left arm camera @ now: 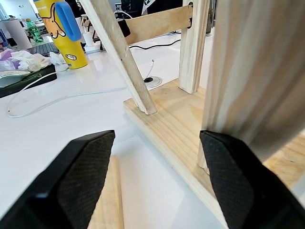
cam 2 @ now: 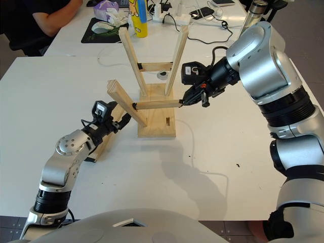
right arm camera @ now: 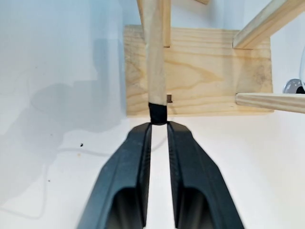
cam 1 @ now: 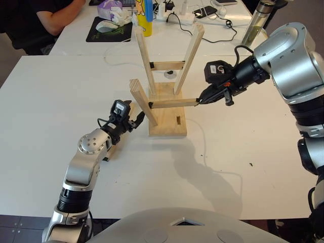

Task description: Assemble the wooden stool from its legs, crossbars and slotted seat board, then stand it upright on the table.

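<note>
Stool is upside down, partly built. Seat point(cam 1: 167, 125) lies flat mid-table. Two back legs point(cam 1: 144, 50) stand in it, joined by a crossbar point(cam 1: 168, 65). A third leg point(cam 1: 143, 103) stands at the front on the robot's left and leans outward.

- A second crossbar point(cam 1: 172, 103) runs from the third leg toward the right. Its black-tipped free end sits over the open slot point(cam 1: 178, 120).
- Right gripper point(cam 1: 198, 102): fingers point(right arm camera: 138, 162) almost together, pinching that black tip and holding the bar level above the seat.
- Left gripper point(cam 1: 134, 118): low, just beside the leaning leg, pads point(left arm camera: 90, 167) spread wide and holding nothing. One pad is close to the leg; can't tell if it touches.
- Spare leg point(left arm camera: 107, 200) lies on the table under the left gripper.

Step in hand, as I read it: the fourth leg. Three are in, one slot is open, one bar end is unjoined.

The next move likely calls for the left gripper to drop onto the spare leg, close on it, stand it in the open slot and meet the bar tip. The right is about to let go of the bar. The leaning leg may want squaring, or the joint could bind. Flipping the stool upright comes later.
</note>
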### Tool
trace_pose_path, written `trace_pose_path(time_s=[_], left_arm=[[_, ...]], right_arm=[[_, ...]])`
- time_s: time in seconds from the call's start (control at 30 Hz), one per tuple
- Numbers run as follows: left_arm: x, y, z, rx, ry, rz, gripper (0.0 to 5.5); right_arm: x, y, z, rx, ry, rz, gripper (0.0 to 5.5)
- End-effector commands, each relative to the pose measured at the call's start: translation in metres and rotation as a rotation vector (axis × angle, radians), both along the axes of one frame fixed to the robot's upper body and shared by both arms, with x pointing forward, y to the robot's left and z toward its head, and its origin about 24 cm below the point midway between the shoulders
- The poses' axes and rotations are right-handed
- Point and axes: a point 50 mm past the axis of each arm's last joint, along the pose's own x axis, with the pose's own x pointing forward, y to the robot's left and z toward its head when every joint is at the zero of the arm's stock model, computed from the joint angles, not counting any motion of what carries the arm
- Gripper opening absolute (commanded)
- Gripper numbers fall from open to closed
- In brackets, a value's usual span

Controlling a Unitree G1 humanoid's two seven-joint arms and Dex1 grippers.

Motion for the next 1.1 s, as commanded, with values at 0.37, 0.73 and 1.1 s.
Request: trace_pose_path(time_s=[0.37, 0.73, 1.1], left_arm=[[0.005, 0.000, 0.004, 0.015, 0.015, -0.106, 3.35], [0.012, -0.002, 0.008, 0.038, 0.025, -0.181, 3.35], [0.015, 0.001, 0.008, 0.054, 0.030, -0.199, 3.35]], right_arm=[[-0.004, -0.025, -0.033, 0.274, 0.132, -0.224, 0.02], [-0.020, -0.038, -0.110, 0.274, 0.189, -0.388, 0.02], [-0.034, -0.076, -0.124, 0.458, 0.113, -0.546, 0.98]])
